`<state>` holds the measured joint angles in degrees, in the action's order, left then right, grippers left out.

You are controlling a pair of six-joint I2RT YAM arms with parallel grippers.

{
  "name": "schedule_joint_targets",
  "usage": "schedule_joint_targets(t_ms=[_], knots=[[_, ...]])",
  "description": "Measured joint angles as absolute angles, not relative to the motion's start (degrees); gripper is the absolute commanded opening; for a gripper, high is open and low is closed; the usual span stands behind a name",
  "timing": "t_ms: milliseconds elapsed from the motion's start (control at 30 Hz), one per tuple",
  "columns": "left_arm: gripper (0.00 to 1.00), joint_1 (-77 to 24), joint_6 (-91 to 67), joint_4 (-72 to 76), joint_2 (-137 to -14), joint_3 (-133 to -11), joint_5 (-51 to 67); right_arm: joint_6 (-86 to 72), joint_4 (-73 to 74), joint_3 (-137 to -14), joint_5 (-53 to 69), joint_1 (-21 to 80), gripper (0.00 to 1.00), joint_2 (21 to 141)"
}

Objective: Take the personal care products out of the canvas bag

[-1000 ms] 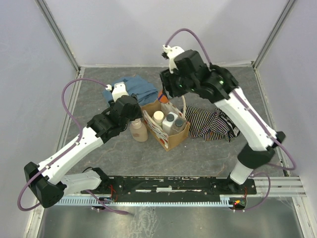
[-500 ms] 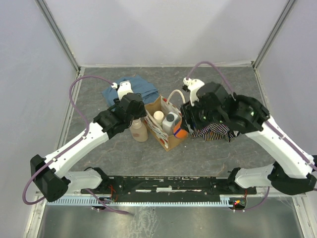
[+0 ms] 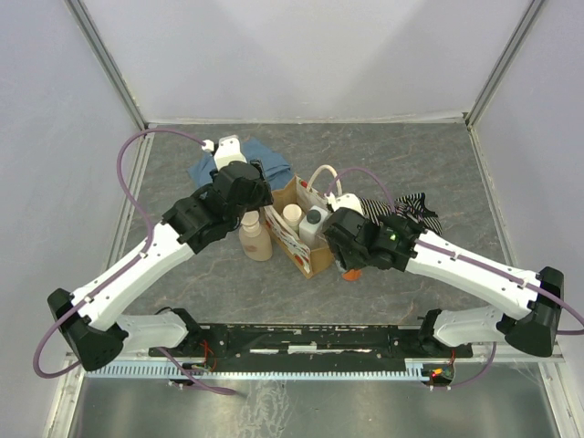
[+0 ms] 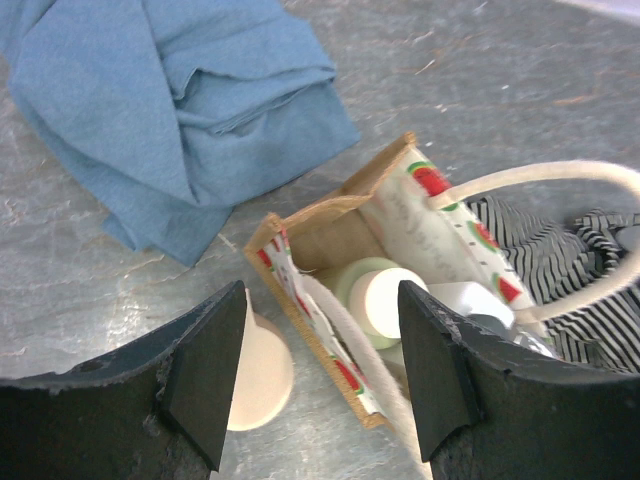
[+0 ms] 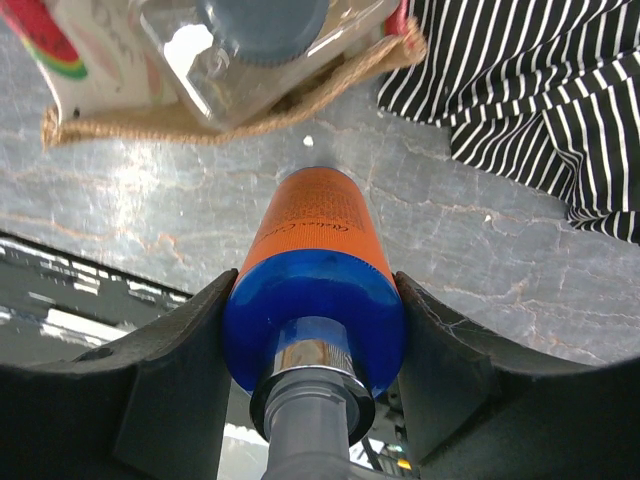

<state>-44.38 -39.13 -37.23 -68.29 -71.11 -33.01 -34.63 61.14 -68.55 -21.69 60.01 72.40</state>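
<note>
- Grey marbled tabletop point(image 3: 411, 155), pale walls around.
- Right gripper point(image 5: 315, 330) pinches the blue-and-orange bottle point(image 5: 315, 250) just outside the canvas bag point(image 3: 290, 242).
- Left gripper point(image 4: 320, 370) hangs spread above the bag; the beige bottle point(image 3: 255, 239) stands beside it.
- More bottles point(image 3: 315, 219) sit inside.

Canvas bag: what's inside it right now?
A cream-capped bottle and a grey-capped bottle stand upright in the canvas bag. The right arm covers part of it in the top view, so anything more there, and the bag's floor, is hidden.
</note>
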Motion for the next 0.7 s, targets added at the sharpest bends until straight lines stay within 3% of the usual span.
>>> schedule_joint_targets(t_ms=[133, 367, 600, 700], knots=[[0.68, -45.74, -39.11, -37.63, -67.61, -74.56, -32.62, -36.03, 57.63, -66.43, -22.85, 58.13, 0.32, 72.34], [0.66, -48.45, -39.07, -37.08, -71.33, -78.08, -30.11, -38.11, 51.92, -57.04, -23.11, 54.61, 0.42, 71.33], [0.66, -50.76, -39.07, -36.99, -75.99, -78.08, -28.71, -40.8, 50.15, -50.41, -23.44, 52.45, 0.82, 65.93], [0.67, -50.83, -39.03, -36.51, -77.62, -78.11, -28.47, -41.21, 50.04, -50.11, -23.92, 52.36, 0.93, 64.45]])
